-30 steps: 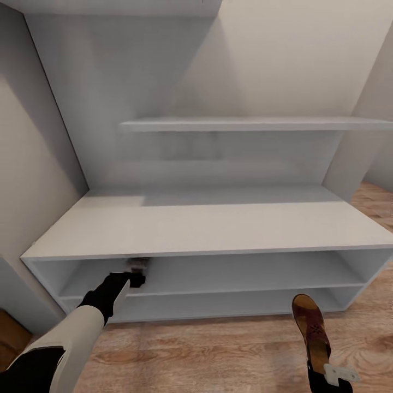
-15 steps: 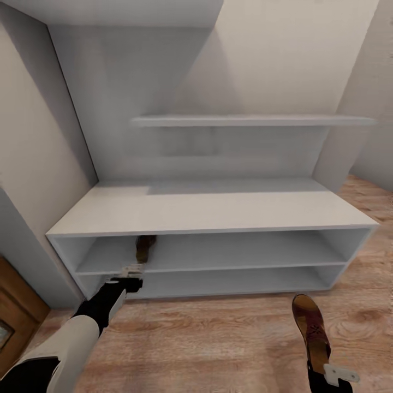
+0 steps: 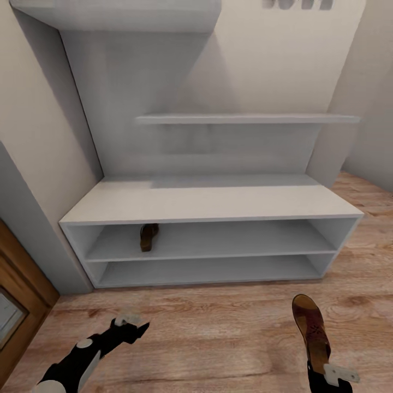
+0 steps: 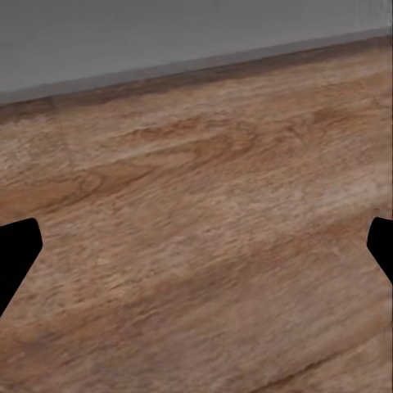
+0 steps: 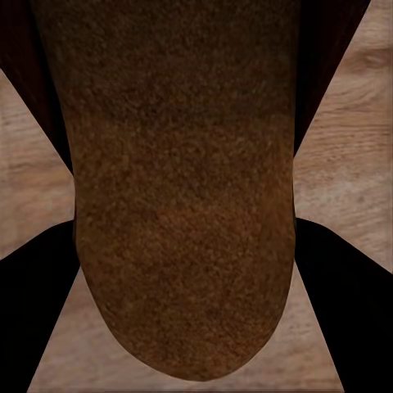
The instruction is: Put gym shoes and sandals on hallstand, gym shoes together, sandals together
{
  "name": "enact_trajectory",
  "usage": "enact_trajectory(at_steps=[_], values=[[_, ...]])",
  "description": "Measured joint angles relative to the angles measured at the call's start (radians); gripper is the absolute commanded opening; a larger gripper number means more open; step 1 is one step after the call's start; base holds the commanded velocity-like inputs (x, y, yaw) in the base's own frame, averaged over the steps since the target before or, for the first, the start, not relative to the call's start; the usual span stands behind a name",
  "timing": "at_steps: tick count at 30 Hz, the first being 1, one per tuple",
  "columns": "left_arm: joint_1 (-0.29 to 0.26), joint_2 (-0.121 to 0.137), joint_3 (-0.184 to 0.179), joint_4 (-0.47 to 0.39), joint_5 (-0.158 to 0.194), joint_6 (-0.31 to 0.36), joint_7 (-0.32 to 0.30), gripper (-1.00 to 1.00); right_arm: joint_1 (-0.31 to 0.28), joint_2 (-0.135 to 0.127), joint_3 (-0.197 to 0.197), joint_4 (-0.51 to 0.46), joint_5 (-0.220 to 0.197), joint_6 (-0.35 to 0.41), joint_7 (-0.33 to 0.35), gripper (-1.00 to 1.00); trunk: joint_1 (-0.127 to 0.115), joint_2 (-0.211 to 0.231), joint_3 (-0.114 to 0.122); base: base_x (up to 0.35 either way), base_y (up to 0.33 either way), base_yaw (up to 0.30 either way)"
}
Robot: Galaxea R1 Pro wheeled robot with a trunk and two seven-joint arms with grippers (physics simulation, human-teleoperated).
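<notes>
One sandal (image 3: 148, 237) already lies on the upper open shelf of the hallstand (image 3: 213, 203), toward its left end, lengthwise with one end pointing out at the room. That one counts as placed, as far as I can judge from here.

The second sandal (image 3: 311, 326) is in the right gripper (image 3: 326, 367), held above the corridor floor (image 3: 218, 333) in front of the rack's right half, its far end pointing toward the shelves. In the right wrist view the brown sole fills the space between the dark fingers (image 5: 340, 307), so those jaws are clamped on it.

The left gripper (image 3: 130, 326) hangs low over the floor, well apart from the rack. Its wrist view shows bare planks between two dark fingertips (image 4: 16, 254) set wide at either edge, so those jaws are released and carry nothing.

No gym shoes can be seen from where the cameras look.

So I would put the job at roughly a quarter done: one sandal shelved, its mate in hand and still to be set just beside the first, and both gym shoes yet to be found, lifted and laid side by side on the rack.
</notes>
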Motion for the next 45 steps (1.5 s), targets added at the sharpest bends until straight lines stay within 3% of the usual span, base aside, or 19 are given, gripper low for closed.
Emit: enact_trajectory(at_steps=[2, 9, 11, 14, 18, 19, 24, 25, 30, 45], values=[[0.047, 0.023, 0.000, 0.002, 0.017, -0.035, -0.093, 1.00, 0.000, 0.000, 0.000, 0.000, 0.000, -0.001, 0.000, -1.00, 0.000, 0.000, 0.000, -0.008, 0.000, 0.000], [0.145, 0.067, 0.001, 0.003, 0.058, -0.117, -0.217, 1.00, 0.000, 0.000, 0.000, 0.000, 0.000, -0.001, 0.000, -1.00, 0.000, 0.000, 0.000, -0.002, 0.000, 0.000], [0.203, 0.083, 0.001, 0.004, 0.065, -0.163, -0.243, 1.00, 0.000, 0.000, 0.000, 0.000, 0.001, -0.001, 0.000, -1.00, 0.000, 0.000, 0.000, 0.000, 0.000, 0.000], [0.254, 0.088, 0.015, 0.003, 0.097, -0.179, -0.249, 1.00, 0.000, 0.000, 0.001, -0.001, 0.001, -0.001, 0.000, -1.00, 0.000, 0.000, 0.000, 0.000, 0.000, 0.000], [0.268, 0.089, 0.041, 0.003, 0.124, -0.183, -0.249, 1.00, 0.000, 0.000, 0.001, -0.002, 0.001, -0.001, 0.000, -1.00, 0.000, 0.000, 0.000, 0.000, 0.000, 0.000], [0.287, 0.107, 0.064, 0.004, 0.138, -0.186, -0.250, 1.00, 0.000, 0.003, 0.001, -0.005, 0.001, -0.001, 0.000, -1.00, 0.000, 0.000, 0.000, 0.000, 0.000, 0.000], [0.307, 0.125, 0.069, 0.002, 0.144, -0.190, -0.252, 1.00, 0.000, 0.004, 0.000, -0.006, 0.000, -0.002, 0.000, -1.00, 0.000, 0.000, 0.000, -0.054, 0.033, 0.000], [0.315, 0.138, 0.072, 0.002, 0.163, -0.190, -0.256, 1.00, 0.000, 0.005, 0.000, -0.005, 0.001, -0.001, 0.000, -1.00, 0.001, 0.000, 0.000, -0.265, 0.173, 0.000], [0.316, 0.149, 0.072, 0.001, 0.170, -0.189, -0.257, 1.00, 0.000, 0.005, 0.000, -0.005, 0.001, -0.001, 0.000, -1.00, 0.000, 0.000, 0.000, -0.276, 0.198, 0.000], [0.316, 0.150, 0.072, 0.001, 0.172, -0.189, -0.258, 1.00, 0.000, 0.006, 0.000, -0.004, 0.001, -0.001, 0.000, -1.00, 0.000, 0.000, 0.000, -0.279, 0.217, 0.000]])
